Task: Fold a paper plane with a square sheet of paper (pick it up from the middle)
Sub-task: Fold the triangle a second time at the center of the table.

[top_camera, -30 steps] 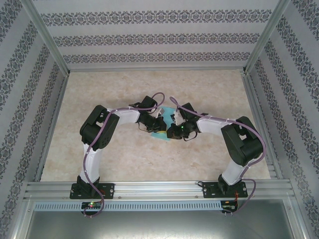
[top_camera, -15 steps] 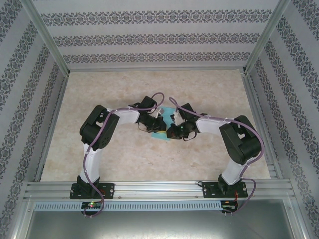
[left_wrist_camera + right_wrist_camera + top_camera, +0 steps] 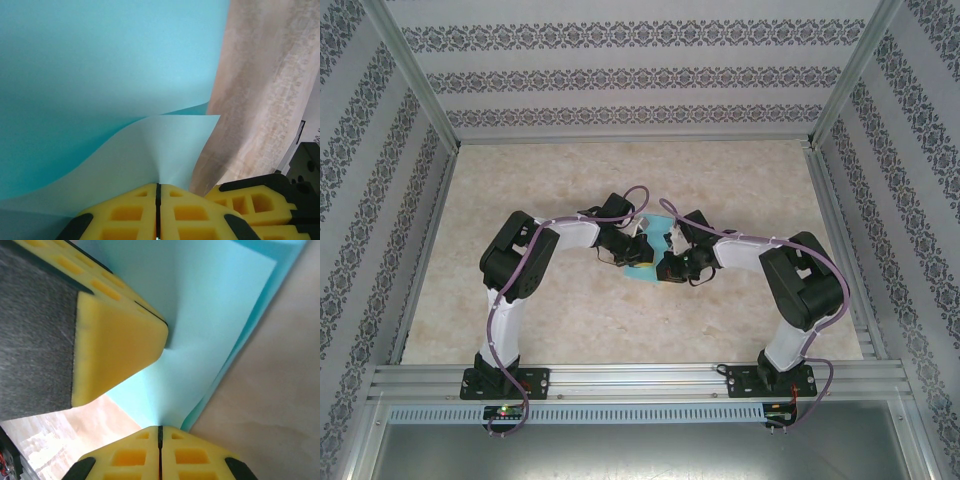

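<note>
The square sheet of paper (image 3: 657, 235) is turquoise and partly folded, and it lies between the two grippers at the middle of the table. My left gripper (image 3: 158, 186) is shut on a paler flap of the sheet (image 3: 100, 75), which rises from between its yellow fingers. My right gripper (image 3: 160, 428) is shut on another edge of the sheet (image 3: 210, 305), where two layers show. From above, the left gripper (image 3: 642, 245) and the right gripper (image 3: 667, 250) stand close together, tips facing. A yellow finger of the left gripper (image 3: 115, 345) presses on the sheet in the right wrist view.
The beige marbled table top (image 3: 570, 310) lies open all around the arms. Aluminium rails (image 3: 640, 380) frame it in front, and patterned walls (image 3: 640, 80) close the back and both sides. A yellow finger of the right gripper (image 3: 255, 205) sits at the lower right of the left wrist view.
The right arm has edged slightly left and down. A little more turquoise paper shows between the two grippers. The left arm has stayed in place.
</note>
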